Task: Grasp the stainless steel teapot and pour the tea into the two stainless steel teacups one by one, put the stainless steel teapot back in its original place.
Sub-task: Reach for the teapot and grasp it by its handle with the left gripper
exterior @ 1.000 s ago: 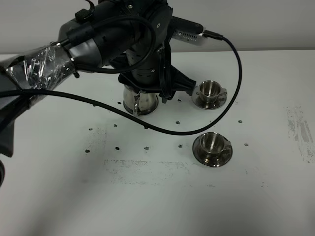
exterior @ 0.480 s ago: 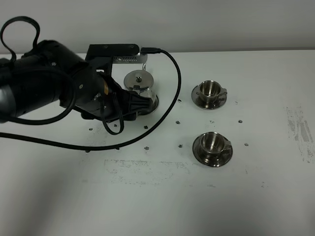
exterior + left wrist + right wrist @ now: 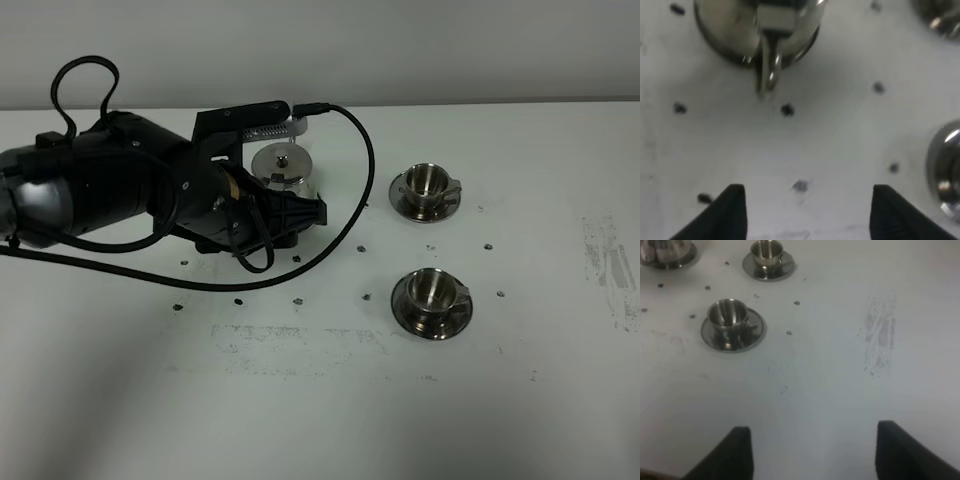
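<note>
Right gripper (image 3: 812, 427): we see its fingers spread, nothing between them.
Near teacup (image 3: 432, 290): on its saucer (image 3: 432, 320); contents hard to read.
Left gripper (image 3: 807, 191): fingers apart, empty, facing the pot's handle (image 3: 767, 75).
Teapot (image 3: 283, 165): upright, base hidden from us behind the left arm (image 3: 120, 195).
Far teacup (image 3: 427, 183): on its own saucer.

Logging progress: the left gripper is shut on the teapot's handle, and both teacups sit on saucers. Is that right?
Not quite. In the left wrist view the left gripper is open and empty, its fingers apart from the teapot. Both teacups do sit on saucers.
</note>
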`<action>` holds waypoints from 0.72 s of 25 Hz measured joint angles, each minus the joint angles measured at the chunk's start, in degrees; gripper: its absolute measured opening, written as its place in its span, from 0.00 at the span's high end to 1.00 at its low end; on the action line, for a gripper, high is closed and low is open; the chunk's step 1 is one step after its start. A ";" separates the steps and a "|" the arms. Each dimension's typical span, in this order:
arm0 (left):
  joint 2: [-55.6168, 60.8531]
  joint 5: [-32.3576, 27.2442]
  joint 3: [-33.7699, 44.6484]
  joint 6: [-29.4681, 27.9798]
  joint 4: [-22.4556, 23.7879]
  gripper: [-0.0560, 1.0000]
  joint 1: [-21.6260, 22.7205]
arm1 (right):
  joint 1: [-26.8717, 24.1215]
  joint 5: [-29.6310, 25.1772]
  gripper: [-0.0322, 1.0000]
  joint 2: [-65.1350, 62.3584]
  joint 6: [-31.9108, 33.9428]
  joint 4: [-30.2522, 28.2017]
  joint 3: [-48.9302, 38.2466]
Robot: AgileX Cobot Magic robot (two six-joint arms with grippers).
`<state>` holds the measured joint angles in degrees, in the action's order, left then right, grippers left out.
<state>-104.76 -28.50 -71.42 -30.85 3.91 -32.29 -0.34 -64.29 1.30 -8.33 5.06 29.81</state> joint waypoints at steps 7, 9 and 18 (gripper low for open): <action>-0.62 -15.25 -13.29 6.56 0.00 0.48 0.86 | 0.00 0.00 0.44 0.00 0.00 0.00 0.00; -1.93 -19.77 -17.40 8.07 0.00 0.48 1.13 | 0.00 0.00 0.44 0.00 0.00 0.00 0.00; -12.72 -36.95 -35.58 14.49 -0.79 0.48 1.76 | 0.00 0.00 0.44 0.00 0.00 0.00 0.00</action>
<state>-117.48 -65.45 -106.99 -16.36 3.12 -30.53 -0.34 -64.29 1.30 -8.33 5.06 29.81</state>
